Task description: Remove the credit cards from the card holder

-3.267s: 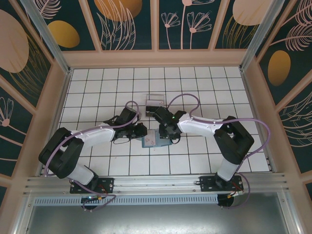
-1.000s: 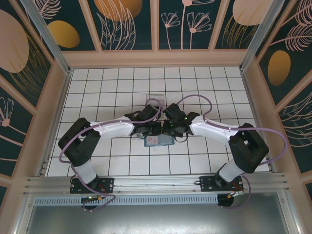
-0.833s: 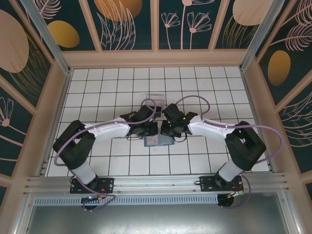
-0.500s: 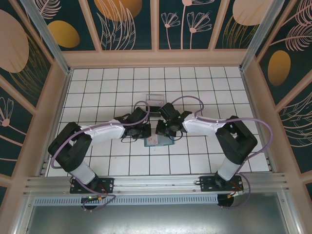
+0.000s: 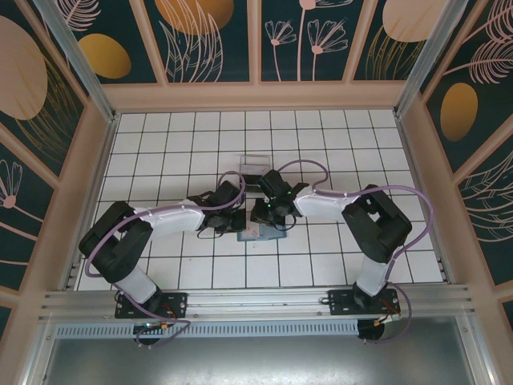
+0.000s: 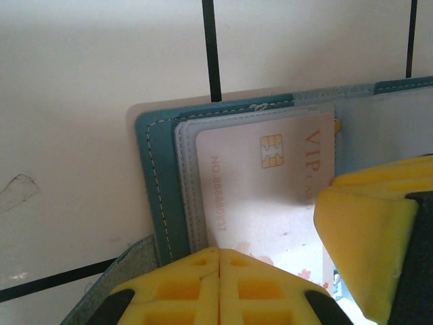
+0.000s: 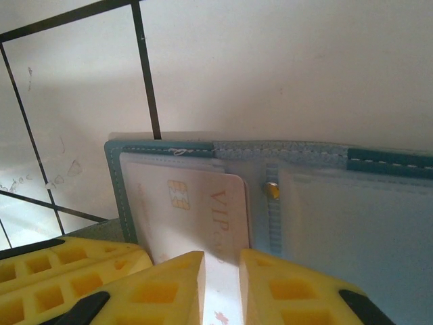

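"VIP" is printed on the white card (image 6: 260,203) beside its chip (image 6: 271,150); a faint number beginning "NO.8888" is embossed on the chip's other side.

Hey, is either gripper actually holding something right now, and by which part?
Nothing is visibly clamped. The left gripper is shut, tips seemingly pressing the card holder near its edge; the right gripper stands slightly open over the white card.
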You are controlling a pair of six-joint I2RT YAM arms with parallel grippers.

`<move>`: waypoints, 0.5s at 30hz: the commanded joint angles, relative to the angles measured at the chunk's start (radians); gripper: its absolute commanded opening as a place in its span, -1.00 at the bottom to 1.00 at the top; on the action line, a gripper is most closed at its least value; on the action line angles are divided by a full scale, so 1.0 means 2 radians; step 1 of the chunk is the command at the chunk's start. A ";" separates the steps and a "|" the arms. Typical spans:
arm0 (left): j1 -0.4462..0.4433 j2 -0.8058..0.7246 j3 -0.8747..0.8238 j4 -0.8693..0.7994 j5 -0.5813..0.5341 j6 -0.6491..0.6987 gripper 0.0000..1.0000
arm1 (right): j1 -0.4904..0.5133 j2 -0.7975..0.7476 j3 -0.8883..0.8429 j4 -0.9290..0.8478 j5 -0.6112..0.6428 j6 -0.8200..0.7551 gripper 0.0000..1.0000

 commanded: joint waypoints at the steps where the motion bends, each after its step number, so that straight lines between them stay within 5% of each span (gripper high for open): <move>1: 0.004 0.004 -0.002 0.003 0.003 -0.003 -0.84 | -0.004 0.006 0.003 -0.006 0.004 -0.008 -0.53; 15: 0.005 0.007 0.005 -0.011 -0.005 0.003 -0.80 | -0.004 -0.024 0.003 -0.032 0.031 -0.015 -0.51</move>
